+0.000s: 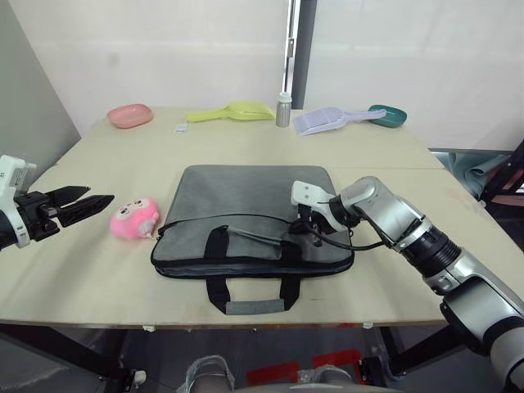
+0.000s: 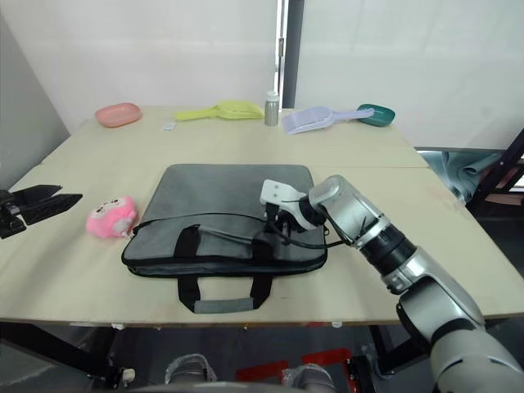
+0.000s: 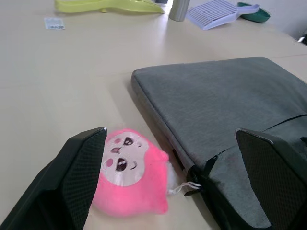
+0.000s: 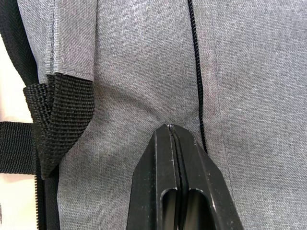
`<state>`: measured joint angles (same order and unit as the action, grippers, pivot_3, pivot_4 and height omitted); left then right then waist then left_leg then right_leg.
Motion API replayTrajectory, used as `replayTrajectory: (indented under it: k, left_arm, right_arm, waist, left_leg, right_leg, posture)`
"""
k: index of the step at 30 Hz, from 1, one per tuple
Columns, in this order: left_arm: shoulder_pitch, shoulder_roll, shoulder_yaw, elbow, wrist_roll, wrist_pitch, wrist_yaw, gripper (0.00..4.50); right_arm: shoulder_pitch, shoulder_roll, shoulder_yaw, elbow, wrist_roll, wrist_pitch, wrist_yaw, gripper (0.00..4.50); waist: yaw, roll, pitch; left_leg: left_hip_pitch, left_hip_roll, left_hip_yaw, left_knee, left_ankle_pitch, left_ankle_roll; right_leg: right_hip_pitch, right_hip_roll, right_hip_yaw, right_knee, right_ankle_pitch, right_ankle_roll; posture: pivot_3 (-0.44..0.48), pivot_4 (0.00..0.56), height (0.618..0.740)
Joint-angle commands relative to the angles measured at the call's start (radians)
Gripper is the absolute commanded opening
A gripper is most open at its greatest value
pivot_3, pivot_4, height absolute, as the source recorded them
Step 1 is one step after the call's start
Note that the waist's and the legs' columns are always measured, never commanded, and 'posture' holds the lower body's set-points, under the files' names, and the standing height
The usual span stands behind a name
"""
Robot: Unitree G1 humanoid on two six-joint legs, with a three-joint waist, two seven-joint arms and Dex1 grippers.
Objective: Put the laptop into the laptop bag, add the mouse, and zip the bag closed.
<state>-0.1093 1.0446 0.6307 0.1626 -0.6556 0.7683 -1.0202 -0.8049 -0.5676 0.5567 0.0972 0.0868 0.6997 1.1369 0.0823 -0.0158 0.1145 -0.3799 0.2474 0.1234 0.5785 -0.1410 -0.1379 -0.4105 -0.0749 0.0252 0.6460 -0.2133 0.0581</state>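
- The right gripper is pressed onto the grey laptop bag, fingers together
- The left gripper is held with fingers wide beside the pink plush toy

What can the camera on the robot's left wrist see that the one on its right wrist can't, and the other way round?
Left wrist view alone: the pink plush toy lying beside the bag's corner, the open left gripper, and at the far table edge a yellow scoop, a metal bottle and a lavender scoop.

Right wrist view alone: the shut right gripper with its tips pressed on the fabric beside the thin black cord, plus a webbing handle strap.

Both: the grey laptop bag.
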Motion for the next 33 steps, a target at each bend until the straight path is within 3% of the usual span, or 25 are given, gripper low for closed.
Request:
replayTrajectory:
  k: [1, 7, 15, 23, 33]
  left_arm:
    - [-0.068, 0.006, -0.051, 0.063, 0.052, -0.030, 0.052, 4.50]
    - [-0.189, -0.059, -0.192, 0.155, 0.106, -0.063, 0.066, 4.50]
    - [-0.412, -0.116, -0.349, 0.511, 0.248, -0.164, 0.081, 4.50]
    - [-0.424, -0.150, -0.438, 0.646, 0.334, -0.216, 0.022, 4.50]
    - [-0.385, -0.146, -0.428, 0.623, 0.328, -0.205, -0.018, 1.18]
  right_arm:
    - [0.021, 0.004, 0.036, 0.042, -0.029, 0.019, 0.022, 0.04]
    - [0.020, 0.011, 0.022, 0.024, -0.028, 0.036, 0.034, 0.04]
    - [0.033, 0.002, 0.007, -0.022, -0.026, 0.067, 0.028, 0.04]
    - [0.075, -0.013, -0.006, -0.092, -0.022, 0.118, 0.012, 0.04]
    - [0.084, -0.005, -0.011, -0.124, -0.016, 0.152, -0.014, 0.00]
  waist:
    - [0.004, 0.000, 0.000]
    - [0.007, 0.000, 0.000]
    - [0.001, -0.005, -0.004]
    - [0.006, -0.005, -0.004]
    - [0.006, 0.000, -0.004]
  left_leg:
    - [0.000, 0.000, -0.001, 0.000, 0.000, 0.000]
    - [-0.001, 0.000, -0.001, 0.000, 0.000, 0.000]
    - [-0.003, 0.000, -0.001, 0.000, 0.001, -0.002]
    - [-0.003, 0.000, 0.000, -0.006, 0.001, -0.003]
    - [-0.002, 0.000, 0.000, -0.008, 0.001, -0.003]
  right_leg:
    - [0.000, 0.000, -0.001, 0.000, 0.000, 0.000]
    - [-0.001, 0.000, 0.000, 0.001, 0.000, 0.000]
    - [-0.002, 0.001, 0.000, -0.002, 0.000, -0.001]
    - [-0.001, 0.001, -0.001, -0.011, 0.000, -0.001]
    - [-0.001, 0.001, -0.001, -0.012, 0.000, -0.001]
  posture:
    - [0.000, 0.150, 0.740]
    - [0.000, 0.150, 0.740]
    - [0.000, 0.150, 0.740]
    - [0.000, 0.150, 0.740]
    - [0.000, 0.150, 0.740]
